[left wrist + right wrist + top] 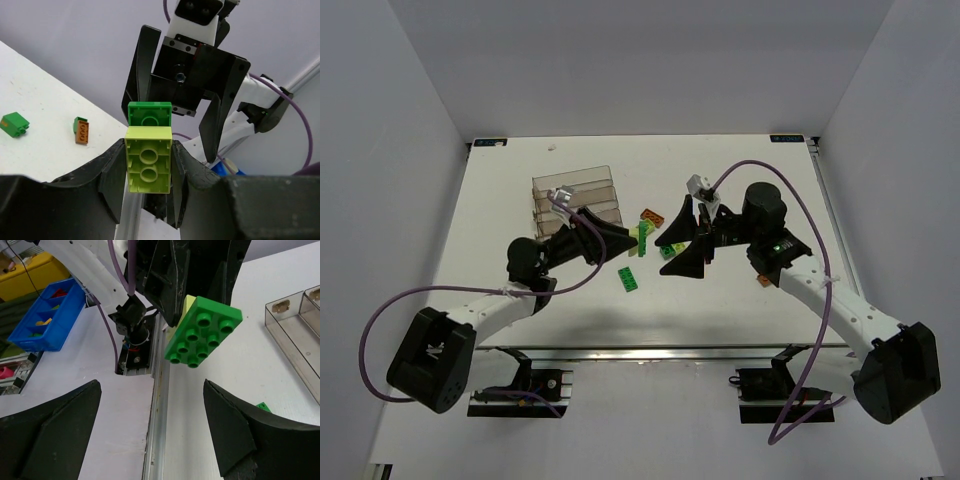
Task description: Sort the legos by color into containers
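Note:
My left gripper (636,237) (148,148) is shut on a lime brick (148,165) with a dark green brick (150,113) stuck on its far end, held above the table. My right gripper (665,257) (152,422) faces it, open and empty, with its jaws spread wide. In the right wrist view the green brick (204,331) hangs studs outward just beyond my right fingers (247,427). The clear containers (576,196) (295,322) stand behind the left gripper. Loose bricks lie on the table: an orange one (652,217), a green one (629,279) and a green one (668,251) between the right fingers.
In the left wrist view a green brick (14,124) and an orange-and-green brick (81,130) lie on the white table. A small orange piece (764,281) sits by the right arm. A blue parts bin (47,315) stands off the table, past its metal edge rail (159,410).

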{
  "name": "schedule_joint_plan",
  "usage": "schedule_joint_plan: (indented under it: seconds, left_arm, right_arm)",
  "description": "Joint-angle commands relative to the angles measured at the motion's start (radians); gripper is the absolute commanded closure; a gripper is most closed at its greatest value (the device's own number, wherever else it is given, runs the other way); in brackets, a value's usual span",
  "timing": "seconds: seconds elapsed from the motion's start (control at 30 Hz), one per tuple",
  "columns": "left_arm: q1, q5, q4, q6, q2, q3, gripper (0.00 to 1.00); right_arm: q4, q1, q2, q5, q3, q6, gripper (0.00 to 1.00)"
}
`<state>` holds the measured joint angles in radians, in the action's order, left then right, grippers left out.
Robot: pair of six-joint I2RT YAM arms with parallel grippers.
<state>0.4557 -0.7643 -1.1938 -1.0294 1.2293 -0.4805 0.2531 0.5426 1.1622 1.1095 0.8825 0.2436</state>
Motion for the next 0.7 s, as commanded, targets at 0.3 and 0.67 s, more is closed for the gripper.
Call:
schedule_joint_plan:
  seconds: [0.3, 0.67]
  left_arm:
    - [0.006, 0.017, -0.142, -0.060, 0.024, 0.020, 1.00]
    - [0.031, 0.083, 0.174, 0.132, -0.019, -0.018, 1.00]
  right_arm:
    - [0.136, 0.013, 0.051, -0.083, -0.042, 0.083, 0.16]
    - [0.134, 0.062, 0.071, -0.135, -0.016, 0.114, 0.19]
